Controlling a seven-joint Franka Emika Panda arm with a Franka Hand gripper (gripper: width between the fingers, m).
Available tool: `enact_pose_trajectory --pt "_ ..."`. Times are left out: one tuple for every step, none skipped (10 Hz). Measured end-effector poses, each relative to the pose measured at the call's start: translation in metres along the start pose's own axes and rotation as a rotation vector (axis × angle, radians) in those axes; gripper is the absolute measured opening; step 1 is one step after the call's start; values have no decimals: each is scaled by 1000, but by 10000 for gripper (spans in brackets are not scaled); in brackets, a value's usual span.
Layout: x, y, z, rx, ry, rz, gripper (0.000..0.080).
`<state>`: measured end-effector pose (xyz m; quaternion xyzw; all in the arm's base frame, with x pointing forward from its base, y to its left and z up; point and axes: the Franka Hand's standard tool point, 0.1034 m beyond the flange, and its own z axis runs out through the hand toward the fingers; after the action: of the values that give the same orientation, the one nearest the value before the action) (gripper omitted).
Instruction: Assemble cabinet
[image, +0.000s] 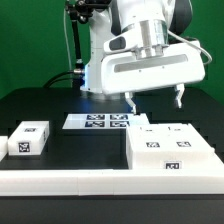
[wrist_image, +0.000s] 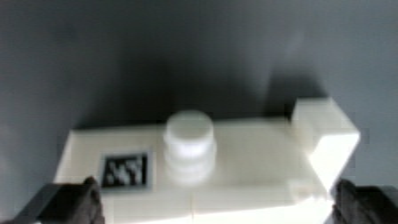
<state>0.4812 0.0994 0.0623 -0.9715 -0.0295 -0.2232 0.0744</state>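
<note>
No word, number or brand can be read. Black-and-white square tags are the only signs: three on top of the cabinet (image: 172, 150), several on the marker board (image: 98, 121) just beside it, and two on a small white block (image: 28, 138) well apart from it.

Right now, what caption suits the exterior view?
Open hand hovers above the white cabinet; marker board and a tagged block lie apart on the table.

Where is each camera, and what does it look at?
Exterior view: off the arm, facing the robot across the table; sees the cabinet, marker board, and the arm with its open gripper.
Wrist view: on the wrist, looking down at a tagged white part; both fingertips show.
Shared: the gripper, and probably that white part, the cabinet.
</note>
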Motion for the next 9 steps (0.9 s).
enact_pose_trajectory --pt "-13 0 10 1 -36 8 649" --pt "-20 -3 17 1 -74 7 649" --pt "-11 -3 19 1 -85 6 649" --pt "-8 0 23 -2 -79 16 649" --pt "-8 2 26 -3 -84 15 649" --pt "-3 5 25 -5 -79 8 649" --pt "-2 10 24 -8 -79 17 649" --pt "-4 8 25 -6 -82 14 649" --pt "-4 8 25 -5 -82 11 649"
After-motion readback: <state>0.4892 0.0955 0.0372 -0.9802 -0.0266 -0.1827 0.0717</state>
